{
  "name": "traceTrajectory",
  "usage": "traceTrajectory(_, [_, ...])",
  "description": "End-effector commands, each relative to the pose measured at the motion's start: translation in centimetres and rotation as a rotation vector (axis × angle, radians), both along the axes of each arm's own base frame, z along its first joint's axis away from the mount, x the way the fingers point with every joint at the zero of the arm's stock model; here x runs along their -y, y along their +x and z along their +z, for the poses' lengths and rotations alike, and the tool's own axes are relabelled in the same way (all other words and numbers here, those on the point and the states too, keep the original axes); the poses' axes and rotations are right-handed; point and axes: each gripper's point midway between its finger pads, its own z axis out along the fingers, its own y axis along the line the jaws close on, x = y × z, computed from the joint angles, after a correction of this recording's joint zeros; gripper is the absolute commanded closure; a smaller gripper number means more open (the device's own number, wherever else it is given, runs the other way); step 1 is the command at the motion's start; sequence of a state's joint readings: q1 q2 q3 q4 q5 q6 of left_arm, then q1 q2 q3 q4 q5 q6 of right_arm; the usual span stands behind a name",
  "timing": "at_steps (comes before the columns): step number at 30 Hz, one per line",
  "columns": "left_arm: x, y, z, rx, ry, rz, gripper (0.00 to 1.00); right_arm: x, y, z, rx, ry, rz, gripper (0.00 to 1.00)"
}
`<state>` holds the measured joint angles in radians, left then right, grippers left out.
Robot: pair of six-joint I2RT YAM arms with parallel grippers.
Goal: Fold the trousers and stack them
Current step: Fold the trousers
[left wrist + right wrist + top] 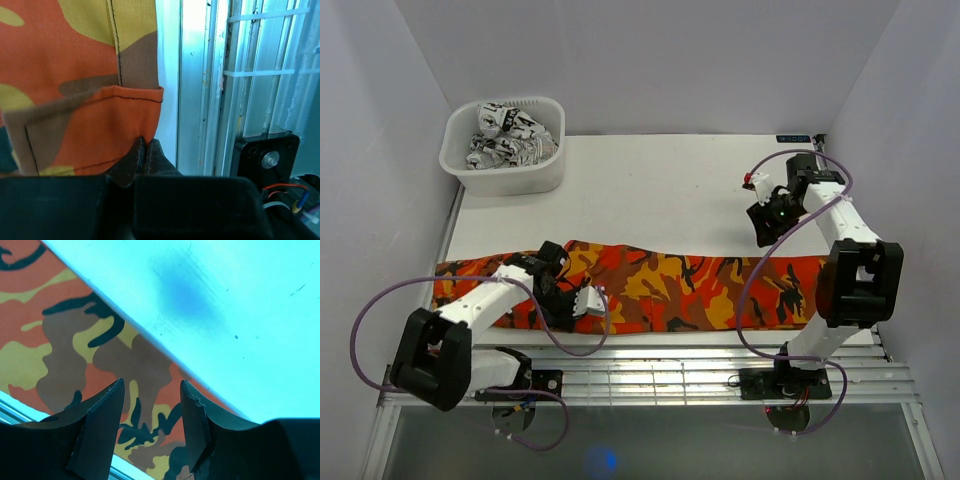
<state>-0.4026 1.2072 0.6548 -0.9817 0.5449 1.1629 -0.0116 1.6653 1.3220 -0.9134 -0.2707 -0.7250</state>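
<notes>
Trousers (pixel 700 290) flat along near edge of counter (pixel 650 190), running left to right; left part hidden under left arm (pixel 480 305). Left end effector (pixel 145 150) closed tight at near hem; cloth between tips not discernible. Right end effector (pixel 152 386) half-open, empty, above right end

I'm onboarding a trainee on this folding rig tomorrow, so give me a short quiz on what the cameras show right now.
1. True or false: the left gripper stands wide open.
2. What lies in the white bin? A) black-and-white patterned cloth B) a folded towel C) a shoe
3. Fill in: the right gripper has its jaws ____.
Key: 1 false, it is shut on the near edge of the trousers; 2 A; 3 open.
</notes>
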Motion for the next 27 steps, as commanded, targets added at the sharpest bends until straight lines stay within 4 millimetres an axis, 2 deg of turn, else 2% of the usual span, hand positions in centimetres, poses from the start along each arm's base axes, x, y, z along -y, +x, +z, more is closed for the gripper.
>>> traceTrajectory(1, [0.3,-0.2,-1.4,-0.083,0.013,0.014,1.0,-2.4,1.0,1.4,0.005,0.047,0.057,0.45])
traceTrajectory(3, [-0.1,0.0,-2.8,-0.101,0.053,0.015,1.0,-3.4,2.1,2.1,0.019,0.058,0.076,0.45])
traceTrajectory(5, [-0.3,0.1,-3.3,-0.113,0.072,0.007,1.0,-5.3,2.6,2.2,0.005,0.086,0.114,0.45])
traceTrajectory(6, [-0.5,0.0,-3.7,-0.136,0.09,0.007,1.0,-6.1,3.5,3.3,0.031,0.101,0.127,0.45])
traceTrajectory(8, [-0.5,0.3,-3.8,-0.139,0.098,-0.003,1.0,-8.9,4.0,3.6,0.014,0.16,0.17,0.43])
traceTrajectory(9, [-0.5,0.4,-3.9,-0.135,0.1,-0.014,1.0,-10.1,5.1,5.2,0.046,0.2,0.171,0.41])
traceTrajectory(10, [-0.7,0.6,-4.0,-0.113,0.102,-0.037,1.0,-12.2,5.1,5.9,0.042,0.273,0.2,0.36])
traceTrajectory(12, [-0.5,1.5,-4.2,-0.054,0.091,-0.053,0.99,-14.7,6.3,6.1,0.023,0.353,0.187,0.3])
traceTrajectory(13, [-0.3,1.9,-3.9,-0.03,0.08,-0.041,0.92,-16.8,6.7,7.1,0.036,0.404,0.221,0.3])
traceTrajectory(14, [0.1,2.3,-3.5,-0.017,0.063,-0.036,0.85,-17.8,6.7,6.2,0.003,0.417,0.233,0.3])
traceTrajectory(15, [0.3,2.2,-3.0,-0.024,0.052,-0.031,0.76,-19.3,6.1,6.1,-0.01,0.424,0.269,0.33])
traceTrajectory(16, [1.0,2.7,-1.9,-0.01,0.015,-0.002,0.62,-20.0,5.4,5.4,-0.038,0.429,0.285,0.35])
traceTrajectory(19, [3.5,5.6,3.1,0.101,-0.109,0.072,0.49,-21.8,2.5,5.0,-0.064,0.473,0.349,0.46])
traceTrajectory(20, [5.0,7.0,7.2,0.16,-0.212,0.128,0.42,-21.8,0.7,4.3,-0.071,0.487,0.365,0.48])
traceTrajectory(21, [5.7,7.8,9.4,0.191,-0.274,0.158,0.4,-22.5,-0.8,3.8,-0.09,0.508,0.388,0.51])
traceTrajectory(22, [6.2,8.4,11.6,0.215,-0.33,0.185,0.38,-22.0,-3.3,2.5,-0.125,0.5,0.392,0.52])
traceTrajectory(23, [6.8,8.5,13.9,0.184,-0.395,0.275,0.36,-22.2,-4.3,1.9,-0.125,0.492,0.401,0.54])
traceTrajectory(24, [6.7,10.7,17.0,0.237,-0.463,0.337,0.36,-23.0,-4.9,1.4,-0.098,0.486,0.434,0.59])
traceTrajectory(26, [6.1,12.3,19.3,0.206,-0.541,0.427,0.36,-23.0,-6.8,0.3,-0.089,0.463,0.449,0.6])
traceTrajectory(27, [5.0,14.5,20.5,0.165,-0.592,0.546,0.36,-24.2,-6.8,0.3,-0.027,0.464,0.487,0.62])
